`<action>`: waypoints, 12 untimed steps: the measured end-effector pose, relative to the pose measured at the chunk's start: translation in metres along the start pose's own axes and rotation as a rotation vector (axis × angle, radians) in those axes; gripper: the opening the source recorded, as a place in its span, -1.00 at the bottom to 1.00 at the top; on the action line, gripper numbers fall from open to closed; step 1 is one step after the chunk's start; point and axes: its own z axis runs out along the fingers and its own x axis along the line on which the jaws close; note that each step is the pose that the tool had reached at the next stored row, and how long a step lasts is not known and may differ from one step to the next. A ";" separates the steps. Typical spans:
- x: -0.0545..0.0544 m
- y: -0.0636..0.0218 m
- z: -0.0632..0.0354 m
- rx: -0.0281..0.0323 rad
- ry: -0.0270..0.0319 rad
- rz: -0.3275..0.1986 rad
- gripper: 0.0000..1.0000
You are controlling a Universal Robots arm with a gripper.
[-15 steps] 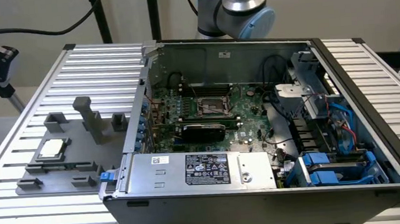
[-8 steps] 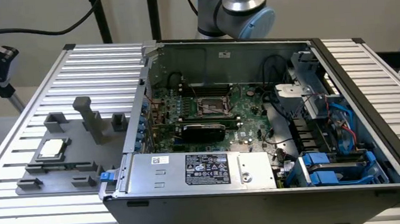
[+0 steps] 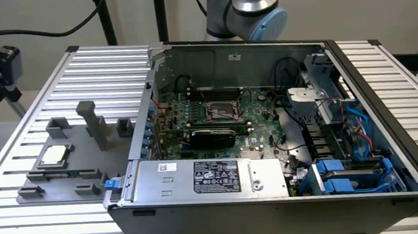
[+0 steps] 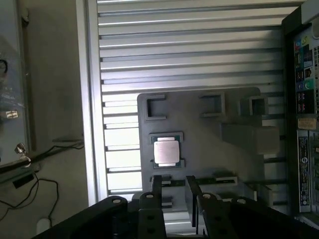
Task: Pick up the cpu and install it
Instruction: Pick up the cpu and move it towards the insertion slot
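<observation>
One cpu lies flat, metal plate up, in its seat on the grey fixture. The fixture rests on the ribbed counter, at the exterior view's left of the open case. In the wrist view the pincer hangs over the fixture, well apart from the chip, its fingers parted with nothing between them. The socket sits on the board inside the case.

A clean pick probably calls for a square, centred descent, with the fingers meeting two opposite edges of the chip rather than its top. They would also need to stay clear of the seat's raised corners, and the chip should lift level.

Labels show on the power supply and on the case's edge, but their print is too small to read.
</observation>
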 end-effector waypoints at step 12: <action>0.000 -0.0003 0.0063 -0.0013 0.0001 0.001 0.43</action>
